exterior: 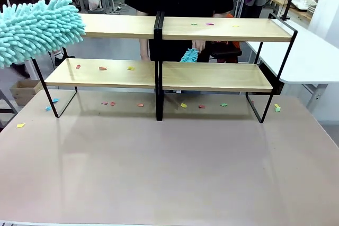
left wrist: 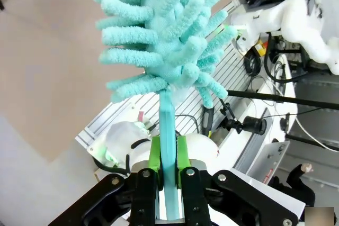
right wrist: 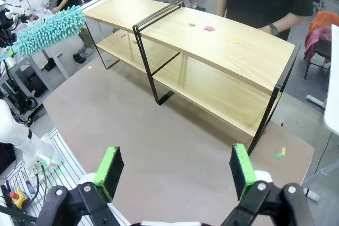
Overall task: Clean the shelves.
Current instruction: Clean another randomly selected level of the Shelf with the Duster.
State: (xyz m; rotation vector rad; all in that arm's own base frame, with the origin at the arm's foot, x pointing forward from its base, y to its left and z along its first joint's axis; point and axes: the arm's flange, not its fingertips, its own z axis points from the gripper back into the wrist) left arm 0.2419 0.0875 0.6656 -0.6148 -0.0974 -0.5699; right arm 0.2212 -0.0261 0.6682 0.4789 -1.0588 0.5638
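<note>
Not much done yet, by the look of it. The shelves (exterior: 122, 26) stand across the far half of the worktop (exterior: 169, 173), w/ a person right behind them. Coloured paper scraps lie about: a few on the top R board (exterior: 210, 24), several on the lower L board (exterior: 102, 69), and a row on the worktop under the rack (exterior: 183, 105). Top L board looks bare, lower R board too, but can't say whether that's from wiping.

L pincer (left wrist: 168, 154) is clamped tight on the flat handle of a teal fluffy duster (exterior: 37, 27), green pads either side. The duster head hangs in the air off the L end of the top board, approx level w/ it and not touching any board as far as I can tell. R pincer (right wrist: 175, 166) hangs back over the near side of the worktop, jaws wide apart, nothing in them.

A smaller teal fluffy thing (exterior: 189, 55) shows behind the rack by the person's hand; prob. a second duster, hard to tell.

So, my guess: sweeping is about to begin. Left to do: the top R and lower L boards.
</note>
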